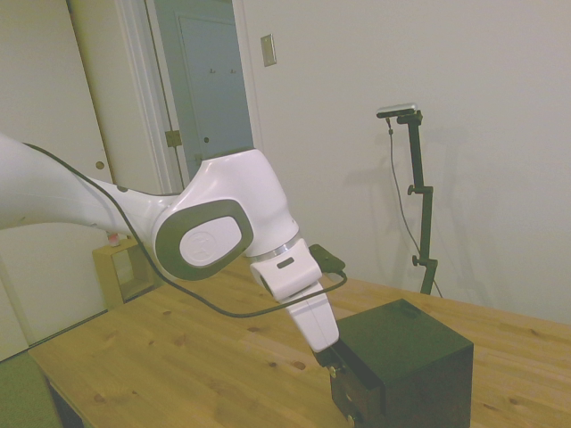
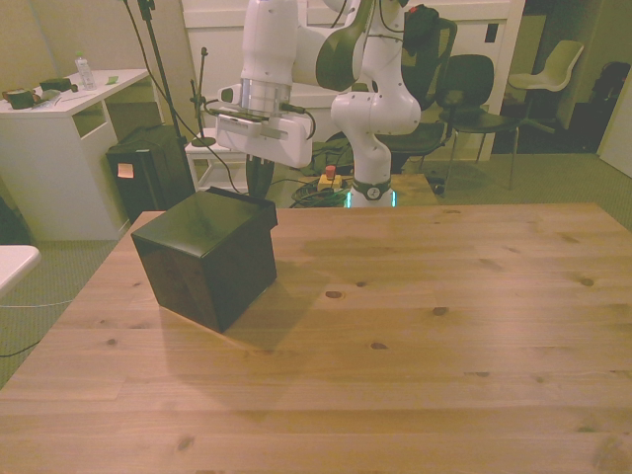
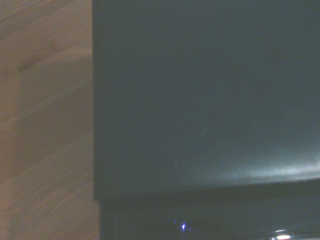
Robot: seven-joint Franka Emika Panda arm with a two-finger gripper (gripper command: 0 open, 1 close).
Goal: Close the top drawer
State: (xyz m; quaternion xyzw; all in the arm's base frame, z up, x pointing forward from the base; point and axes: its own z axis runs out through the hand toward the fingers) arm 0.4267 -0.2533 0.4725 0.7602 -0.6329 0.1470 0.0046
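white arm point(image 1: 214, 227) bent downward, end effector point(image 1: 326, 355) lowered.

A white desk point(image 2: 69, 109) and dark chairs point(image 2: 464, 94) stand behind the wooden table point(image 2: 415, 346)

The cabinet point(image 2: 205, 259) is showing black, with drawers and metal knobs on one side. The table point(image 2: 415, 336) is showing light wood with grain lines and dark knots. The arm point(image 1: 214, 223) is showing white with a grey joint cap, and a black cable point(image 1: 223, 308) is hanging along it.

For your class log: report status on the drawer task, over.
White arm's gripper at small black cube cabinet. Top drawer slightly out, black front. Nothing in the way.
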